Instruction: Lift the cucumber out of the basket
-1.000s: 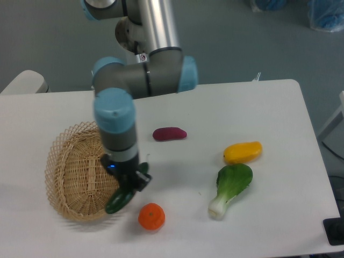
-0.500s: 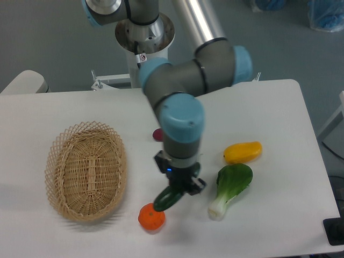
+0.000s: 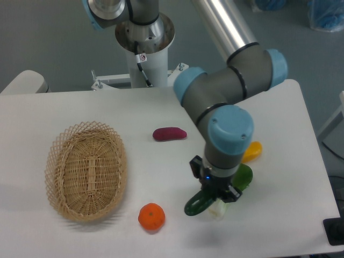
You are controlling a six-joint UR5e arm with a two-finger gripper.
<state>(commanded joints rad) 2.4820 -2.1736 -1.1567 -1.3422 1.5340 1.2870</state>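
The dark green glossy cucumber [image 3: 194, 205] hangs tilted in my gripper [image 3: 213, 192], above the table right of the orange and in front of the bok choy. The gripper is shut on the cucumber's middle. The oval tan wicker basket [image 3: 62, 161] sits at the left of the table, far from the gripper, with nothing showing inside it.
An orange [image 3: 151, 216] lies near the front edge, left of the cucumber. A purple sweet potato [image 3: 170, 134] lies mid-table. A bok choy [image 3: 240, 179] and a yellow vegetable [image 3: 253, 150] are partly hidden behind my arm. The table's right edge is near.
My gripper has carried the cucumber from the basket's right rim rightward across the table, past the orange, to the spot in front of the bok choy.
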